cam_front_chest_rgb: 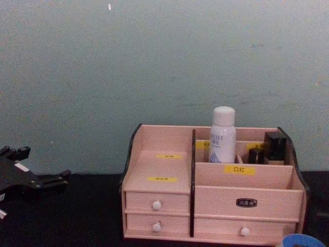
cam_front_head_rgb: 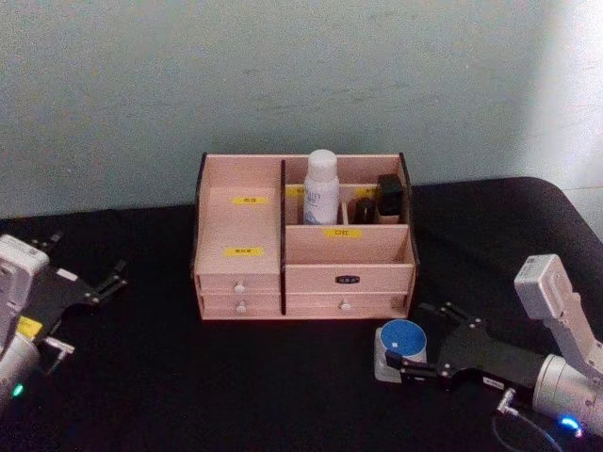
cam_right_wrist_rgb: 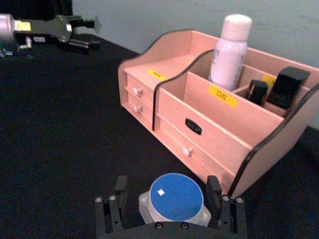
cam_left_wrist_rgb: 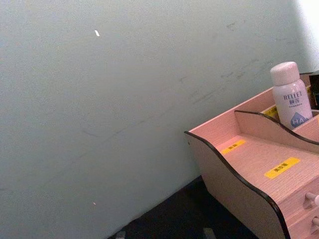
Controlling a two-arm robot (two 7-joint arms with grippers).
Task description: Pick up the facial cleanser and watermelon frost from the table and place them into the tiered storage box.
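The tiered storage box stands mid-table against the wall. The facial cleanser, a tall white bottle, stands upright in a back compartment of the box; it also shows in the left wrist view and the chest view. The watermelon frost, a squat jar with a blue lid, sits on the black table in front of the box's right corner. My right gripper is open and straddles the jar, one finger on each side. My left gripper rests open at the far left, low over the table.
Two small dark bottles stand in the box's back right compartments beside the cleanser. The box's front compartment and left stepped shelves hold nothing. A pale wall rises right behind the box. Black tabletop stretches between the arms.
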